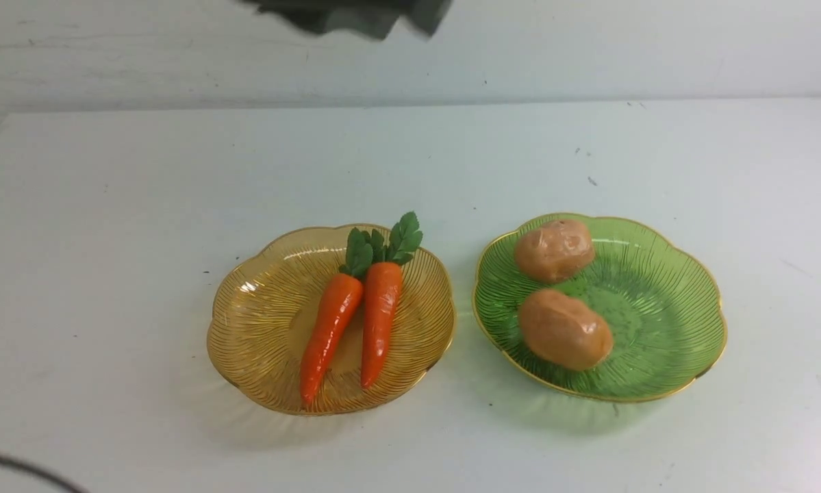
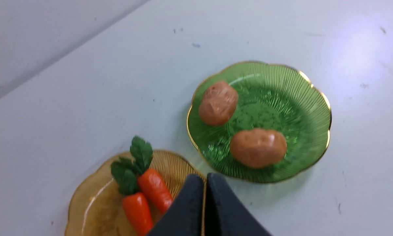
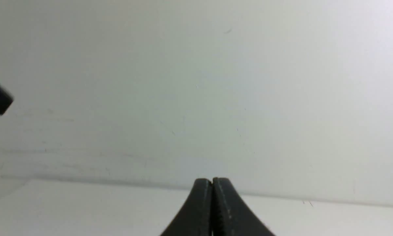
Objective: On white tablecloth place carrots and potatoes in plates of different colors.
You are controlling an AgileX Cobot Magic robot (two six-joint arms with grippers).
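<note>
On the white tablecloth point(image 1: 109, 205) two carrots point(image 1: 328, 335) point(image 1: 381, 315) lie side by side in the amber plate point(image 1: 259, 322), leafy tops pointing away from me. Both potatoes point(image 1: 554, 250) point(image 1: 564, 329) rest in the green plate point(image 1: 663, 308) to its right. In the left wrist view my left gripper point(image 2: 205, 175) is shut with nothing in it, its tips over the amber plate's point(image 2: 91, 203) edge, above the carrots point(image 2: 155, 188) and short of the green plate point(image 2: 291, 98). My right gripper point(image 3: 212, 179) is shut and empty, facing the back wall.
A dark blurred shape point(image 1: 348, 17) hangs at the top of the front view, high over the table's far side. A thin dark cable point(image 1: 20, 469) crosses the near left corner. The wall point(image 1: 588, 48) rises behind the table's far edge.
</note>
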